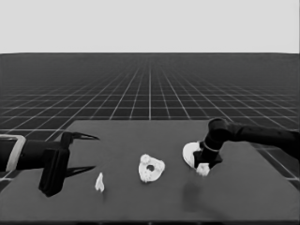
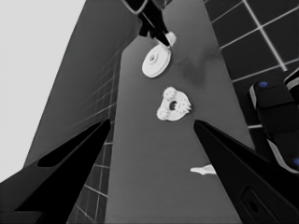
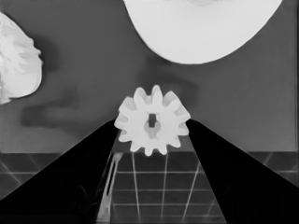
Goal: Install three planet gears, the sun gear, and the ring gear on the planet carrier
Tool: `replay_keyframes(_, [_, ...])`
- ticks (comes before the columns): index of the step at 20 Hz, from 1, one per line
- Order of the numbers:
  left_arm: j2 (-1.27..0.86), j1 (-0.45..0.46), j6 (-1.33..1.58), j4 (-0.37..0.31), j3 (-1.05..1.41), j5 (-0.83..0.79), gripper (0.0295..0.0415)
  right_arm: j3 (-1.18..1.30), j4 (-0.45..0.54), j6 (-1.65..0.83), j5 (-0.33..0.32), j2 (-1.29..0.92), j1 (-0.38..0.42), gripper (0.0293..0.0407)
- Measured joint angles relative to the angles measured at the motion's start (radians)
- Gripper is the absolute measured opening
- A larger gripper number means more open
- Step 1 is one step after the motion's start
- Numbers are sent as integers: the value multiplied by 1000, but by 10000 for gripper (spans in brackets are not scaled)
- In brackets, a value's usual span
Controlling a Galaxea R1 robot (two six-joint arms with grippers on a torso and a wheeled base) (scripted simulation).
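My right gripper (image 1: pixel 203 165) is shut on a small toothed gear, the sun gear (image 3: pixel 152 120), at the table's right side; the gear (image 1: pixel 202 170) hangs well above the surface. Right behind it lies the larger round part (image 1: pixel 188 153), half hidden by the gripper. The smaller round part (image 1: pixel 151 168) lies at the table's middle with three planet gears (image 2: pixel 187 106) on it around its open dark hole. It also shows at the edge of the right wrist view (image 3: pixel 16 60). My left gripper (image 1: pixel 95 153) waits open over the table's left end.
A thin white piece (image 1: pixel 100 183) lies left of the smaller round part, near the left gripper's lower finger. Dark machinery with blue lights (image 2: pixel 275 116) stands past the table's edge in the left wrist view. The table's front edge runs close below the held gear.
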Motion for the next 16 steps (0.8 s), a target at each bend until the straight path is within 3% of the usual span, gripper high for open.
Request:
replay_keyframes(2, [0,0,0,0,0,0,385,0,2,0,-1,0,2,310])
replay_keyframes(4, [0,0,0,0,0,0,385,-234,10,233,-47,421,21,310])
replay_keyframes(6, [0,0,0,0,0,0,385,-454,17,186,-38,635,25,310])
replay_keyframes(12, [0,0,0,0,0,0,385,-613,22,125,-28,739,25,310])
replay_keyframes(14, [0,0,0,0,0,0,385,-658,-55,97,-5,752,-54,310])
replay_keyframes(16, [0,0,0,0,0,0,385,-680,-80,84,6,759,-83,310])
